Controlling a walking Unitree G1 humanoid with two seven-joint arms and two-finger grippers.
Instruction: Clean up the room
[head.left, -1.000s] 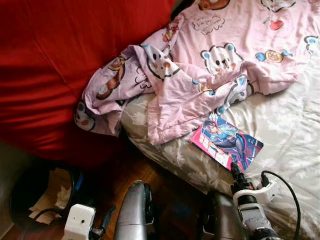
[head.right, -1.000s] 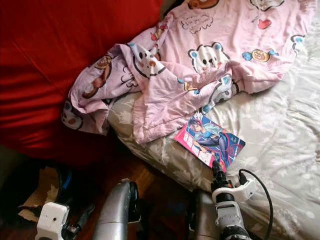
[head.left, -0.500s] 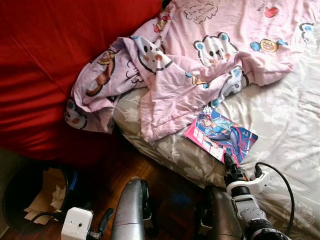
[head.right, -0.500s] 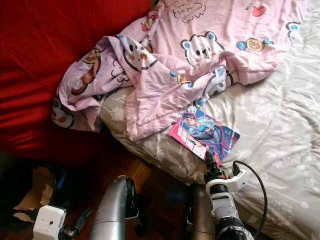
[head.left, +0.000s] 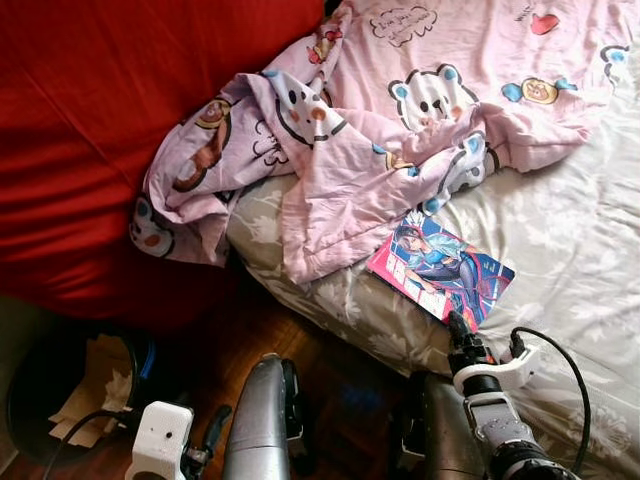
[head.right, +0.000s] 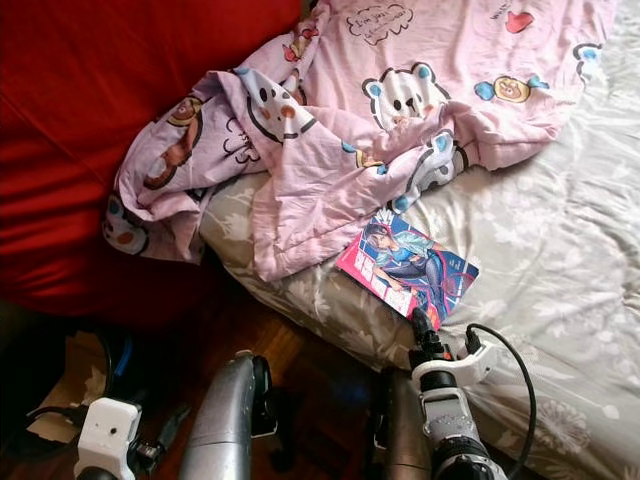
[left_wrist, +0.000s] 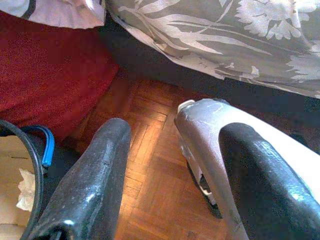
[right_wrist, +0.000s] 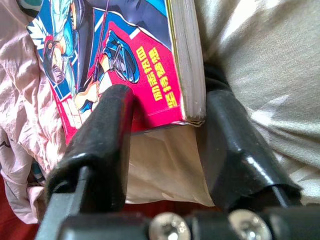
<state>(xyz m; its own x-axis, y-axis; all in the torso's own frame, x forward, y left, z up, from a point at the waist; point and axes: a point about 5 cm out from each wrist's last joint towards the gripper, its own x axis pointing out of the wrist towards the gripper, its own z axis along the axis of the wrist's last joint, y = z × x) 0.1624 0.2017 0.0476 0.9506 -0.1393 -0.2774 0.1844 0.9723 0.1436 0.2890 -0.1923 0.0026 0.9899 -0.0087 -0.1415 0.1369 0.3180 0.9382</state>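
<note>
A comic book (head.left: 441, 268) with a pink and blue cover lies flat on the grey floral bed sheet (head.left: 570, 230), close to the bed's edge. My right gripper (head.left: 455, 325) is at the book's near corner. In the right wrist view that gripper (right_wrist: 167, 107) is open, with the corner of the book (right_wrist: 125, 55) between its fingers: one finger lies over the cover, the other beside the page edge. My left gripper (head.left: 215, 425) hangs low over the wooden floor, and in the left wrist view it (left_wrist: 175, 135) is open and holds nothing.
A crumpled pink cartoon-bear blanket (head.left: 430, 110) covers the far part of the bed and hangs over its corner. A large red cushion (head.left: 90, 130) fills the left side. A black bin (head.left: 70, 390) with paper stands on the wooden floor (head.left: 230, 350) below it.
The camera has shifted a little. My right gripper has hardly moved and is still at the book's corner. The left arm stays low.
</note>
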